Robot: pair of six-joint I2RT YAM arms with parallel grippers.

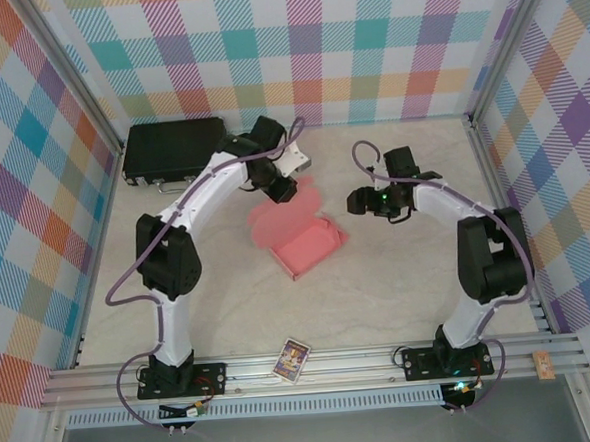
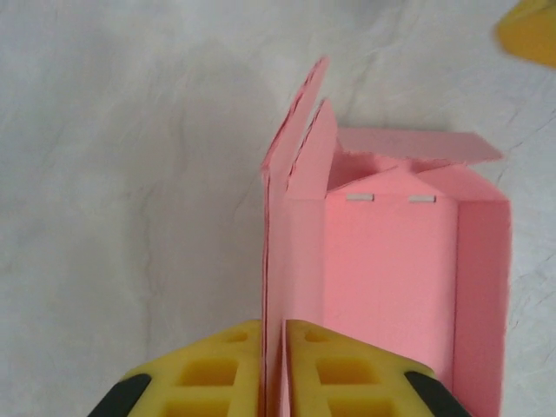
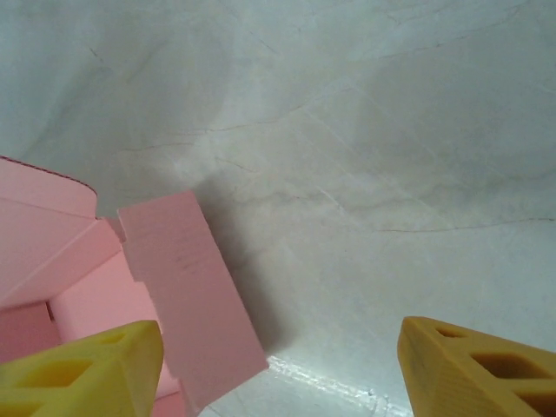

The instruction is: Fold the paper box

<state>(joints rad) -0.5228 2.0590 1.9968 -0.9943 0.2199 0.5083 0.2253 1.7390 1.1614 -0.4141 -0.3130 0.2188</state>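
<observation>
The pink paper box [image 1: 312,245] lies partly folded at mid-table as an open tray with raised flaps. My left gripper [image 1: 278,187] reaches down onto its far left side. In the left wrist view the yellow fingers [image 2: 217,373] are shut on the box's big raised lid panel [image 2: 276,261], and the tray's inside [image 2: 391,278] lies to the right. My right gripper [image 1: 359,202] hovers just right of the box, apart from it. In the right wrist view it [image 3: 282,365] is open, with a loose pink end flap [image 3: 187,295] sticking out beside its left finger [image 3: 87,373].
A black hard case [image 1: 173,150] sits at the far left against the back wall. A small picture card [image 1: 292,359] lies on the front metal rail [image 1: 384,361]. Plaid walls close in three sides. Bare tabletop lies in front of the box.
</observation>
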